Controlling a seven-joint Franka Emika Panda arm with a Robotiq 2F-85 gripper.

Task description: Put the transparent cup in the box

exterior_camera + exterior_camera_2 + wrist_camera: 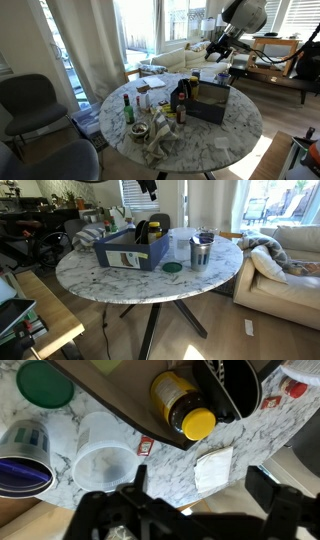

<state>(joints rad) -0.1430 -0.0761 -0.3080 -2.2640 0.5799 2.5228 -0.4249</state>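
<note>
Label (126, 258) on box (152, 254) unreadably small; transparent cup (100, 455) stands beside.

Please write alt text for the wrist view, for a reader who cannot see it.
Seen from above, the open gripper hangs over a marble table, next to the transparent cup. The box behind holds a yellow-lidded jar.

The box (120, 252) is dark navy blue; the surface (150, 285) is white marble veined grey. Beside the box lies a green lid (173, 268); inside it, a yellow-capped bottle (182, 402).
</note>
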